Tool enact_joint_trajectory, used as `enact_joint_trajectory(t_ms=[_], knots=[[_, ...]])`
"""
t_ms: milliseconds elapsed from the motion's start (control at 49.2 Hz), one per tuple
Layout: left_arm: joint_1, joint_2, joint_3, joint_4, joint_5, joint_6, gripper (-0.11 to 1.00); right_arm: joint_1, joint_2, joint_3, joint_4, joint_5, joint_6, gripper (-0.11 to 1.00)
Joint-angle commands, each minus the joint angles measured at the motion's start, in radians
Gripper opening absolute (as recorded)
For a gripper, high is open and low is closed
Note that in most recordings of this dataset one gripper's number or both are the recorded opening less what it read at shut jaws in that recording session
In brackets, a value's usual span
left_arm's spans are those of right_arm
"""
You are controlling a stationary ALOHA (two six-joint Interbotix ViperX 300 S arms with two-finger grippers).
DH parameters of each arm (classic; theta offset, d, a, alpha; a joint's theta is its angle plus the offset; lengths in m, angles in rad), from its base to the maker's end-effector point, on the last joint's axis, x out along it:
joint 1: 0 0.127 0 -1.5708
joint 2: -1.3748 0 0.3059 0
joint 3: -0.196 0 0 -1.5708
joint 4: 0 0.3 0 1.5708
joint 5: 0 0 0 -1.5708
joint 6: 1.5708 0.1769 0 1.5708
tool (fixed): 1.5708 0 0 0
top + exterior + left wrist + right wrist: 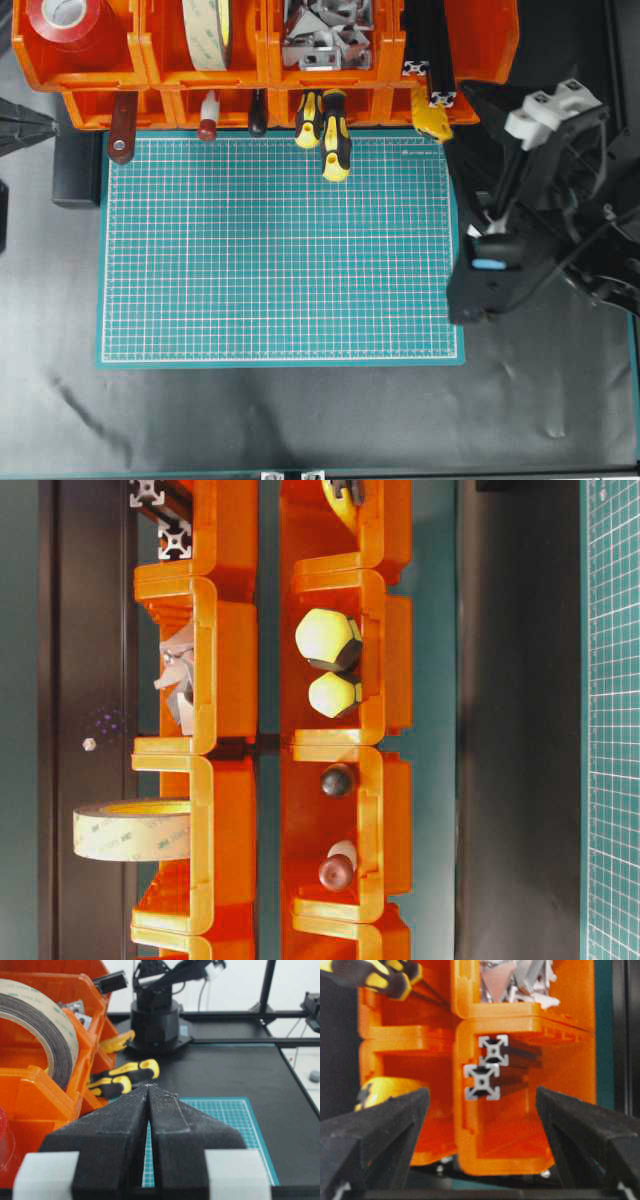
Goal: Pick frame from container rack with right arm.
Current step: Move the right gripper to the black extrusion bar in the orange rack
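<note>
Right gripper [480,1125] jaws stood wide apart, you aimed at frame [482,1081] end inside container rack [570,1085]; nothing gripped yet.

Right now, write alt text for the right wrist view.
Two slotted black frame bars lie stacked in an orange container rack bin, silvery ends facing the camera. The right claw is open, a finger at each side. Above sit metal brackets and screwdriver handles.
</note>
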Motion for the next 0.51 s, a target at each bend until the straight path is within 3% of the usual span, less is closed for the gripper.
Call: enact_joint_trajectory(t_ms=[0, 224, 488], knots=[[0.000, 0.005, -0.021, 0.003, -0.003, -0.003, 0.00, -0.023, 0.002, -0.006, -0.043, -0.011, 0.003, 0.82], [0.000, 0.005, -0.017, 0.002, -0.003, -0.003, 0.00, -0.086, 0.003, 0.017, -0.060, -0.043, 0.008, 0.82], [0.002, 0.003, -0.015, 0.003, -0.003, -0.003, 0.00, -0.100, 0.006, 0.035, -0.060, -0.080, 0.011, 0.81]])
